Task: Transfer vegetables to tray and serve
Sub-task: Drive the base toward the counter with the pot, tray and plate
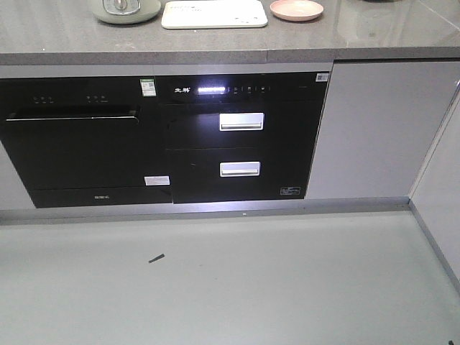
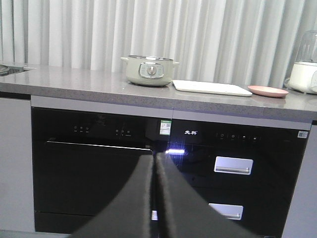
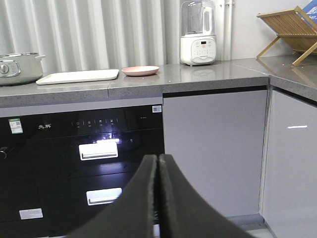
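Observation:
The cream-white tray [image 1: 214,14] lies on the grey counter, between a pale green pot [image 1: 126,10] and a round pink plate [image 1: 296,9]. The tray [image 2: 212,88] and plate [image 2: 268,90] also show in the left wrist view, and the tray [image 3: 78,76] and plate [image 3: 140,70] in the right wrist view. The vegetables are out of view; the plate's top is in view and empty. My left gripper [image 2: 154,157] is shut and empty, raised above the counter's height, in front of it. My right gripper [image 3: 158,158] is shut and empty too, at about the same height.
Black built-in appliances [image 1: 162,136] with two silver drawer handles [image 1: 241,121] fill the cabinet front. A white blender [image 3: 197,33] stands right of the plate, and a wooden dish rack [image 3: 292,27] sits on the side counter. White cabinet doors [image 3: 213,148] are at right.

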Robot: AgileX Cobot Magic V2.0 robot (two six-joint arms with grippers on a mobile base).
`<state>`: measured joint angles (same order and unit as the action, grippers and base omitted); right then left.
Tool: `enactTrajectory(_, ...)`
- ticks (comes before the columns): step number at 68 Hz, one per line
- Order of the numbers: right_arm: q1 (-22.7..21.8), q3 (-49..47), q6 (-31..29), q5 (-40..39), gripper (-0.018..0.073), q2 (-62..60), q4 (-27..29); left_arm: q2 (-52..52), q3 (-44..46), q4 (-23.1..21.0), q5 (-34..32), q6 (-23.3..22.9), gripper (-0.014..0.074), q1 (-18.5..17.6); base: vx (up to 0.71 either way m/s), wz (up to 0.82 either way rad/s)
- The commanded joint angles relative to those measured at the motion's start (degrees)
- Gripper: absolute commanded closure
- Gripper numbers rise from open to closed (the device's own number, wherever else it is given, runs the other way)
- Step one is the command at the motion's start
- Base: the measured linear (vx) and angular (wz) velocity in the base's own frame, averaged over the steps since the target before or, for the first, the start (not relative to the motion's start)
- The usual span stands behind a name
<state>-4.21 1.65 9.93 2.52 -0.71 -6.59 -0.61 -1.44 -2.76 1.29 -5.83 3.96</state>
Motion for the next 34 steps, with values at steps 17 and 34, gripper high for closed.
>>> enactTrajectory(17, -0.3, 0.3, -0.3, -3.9, 0.0564, 0.0, -0.2, 0.3, -0.5, 0.0, -4.0, -0.6, 0.0603, -0.2, 0.13, -0.01)
enactTrajectory(34, -0.3, 0.3, -0.3, -3.9, 0.0564, 0.0, -0.2, 0.3, -0.5, 0.0, -4.0, -0.6, 0.0603, -0.2, 0.10, 0.01)
